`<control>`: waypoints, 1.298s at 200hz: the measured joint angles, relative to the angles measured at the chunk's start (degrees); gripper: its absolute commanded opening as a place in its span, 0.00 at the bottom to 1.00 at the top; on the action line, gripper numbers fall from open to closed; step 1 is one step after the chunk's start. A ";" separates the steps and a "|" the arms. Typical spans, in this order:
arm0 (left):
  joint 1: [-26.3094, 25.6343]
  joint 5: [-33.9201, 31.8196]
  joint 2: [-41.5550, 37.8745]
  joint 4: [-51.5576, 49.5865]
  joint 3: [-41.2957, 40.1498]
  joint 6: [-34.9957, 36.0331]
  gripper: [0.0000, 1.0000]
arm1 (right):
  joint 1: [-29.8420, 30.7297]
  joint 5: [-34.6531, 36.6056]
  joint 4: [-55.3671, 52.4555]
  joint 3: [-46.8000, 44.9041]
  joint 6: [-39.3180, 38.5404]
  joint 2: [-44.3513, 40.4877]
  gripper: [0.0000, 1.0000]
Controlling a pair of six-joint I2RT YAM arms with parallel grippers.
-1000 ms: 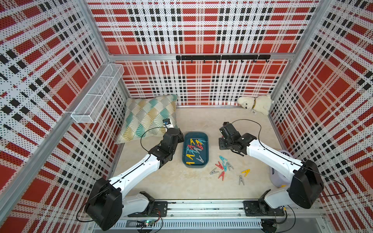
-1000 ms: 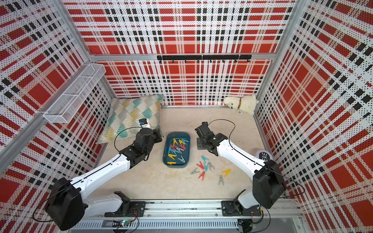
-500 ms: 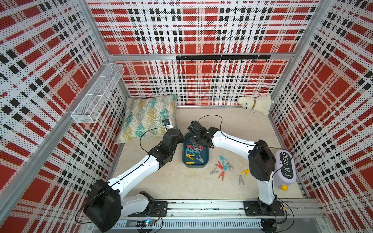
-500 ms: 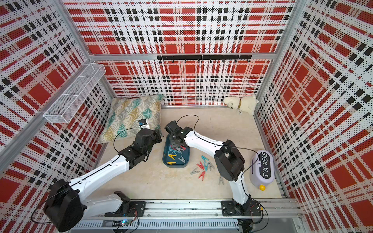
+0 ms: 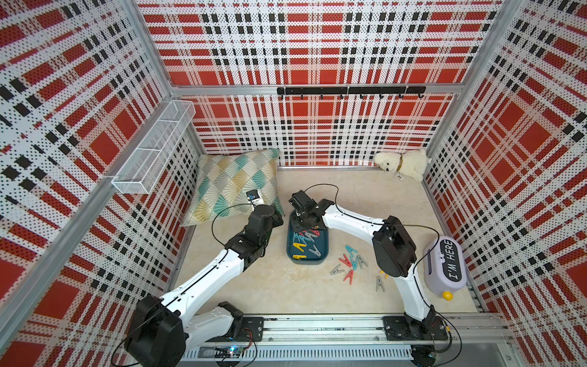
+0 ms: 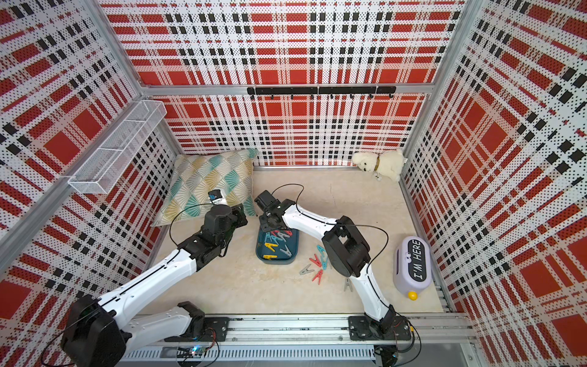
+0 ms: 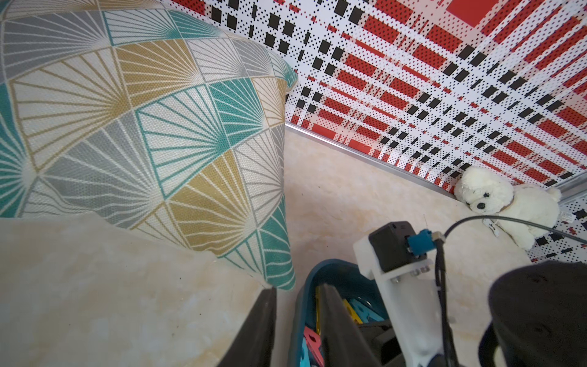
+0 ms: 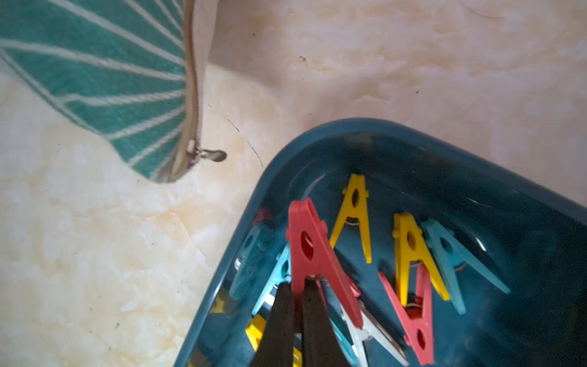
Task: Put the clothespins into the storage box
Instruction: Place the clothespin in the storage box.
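Note:
The storage box (image 5: 306,261) is a dark teal tray in mid-table, seen in both top views, with several clothespins (image 5: 300,245) lying in it. My left gripper (image 7: 297,289) hovers well above the table by its left side (image 7: 299,317), part open. My right gripper (image 8: 297,284) hangs over the box's far end (image 8: 413,152), shut on a red clothespin (image 8: 308,241) that points away from the fingers. Yellow (image 8: 354,216), light blue and red pins lie beneath it. Several more clothespins (image 5: 348,275) lie loose on the table to the right of the box (image 6: 276,261).
A patterned pillow (image 5: 235,184) leans at the back left, its corner close to the box. A white plush dog (image 5: 401,163) sits in the back right corner. A lilac "I'M HERE" container (image 5: 444,267) stands by the right wall. A wire basket (image 5: 152,152) hangs on the left wall.
My right arm has swung left from beside the box to over its far end, carrying the red clothespin, and dipped lower. The left arm has stayed in the air left of the box.

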 measured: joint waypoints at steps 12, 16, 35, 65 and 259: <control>0.00 0.00 0.00 -0.02 0.00 0.00 0.30 | -0.15 -1.22 0.68 0.37 0.22 0.79 0.07; 0.00 0.00 0.00 -0.02 0.00 0.00 0.30 | -0.26 -1.53 0.81 0.46 0.33 1.03 0.07; 0.00 -0.02 0.00 -0.02 0.00 0.00 0.30 | -0.61 -3.37 1.55 0.55 0.87 2.25 0.07; 0.00 -0.02 -0.04 -0.04 0.00 0.00 0.30 | -1.57 -6.32 2.97 0.15 1.70 2.91 0.06; -0.17 -1.11 -1.55 -0.57 0.00 -0.20 0.30 | -4.85 -11.78 9.27 -2.34 8.98 5.42 0.06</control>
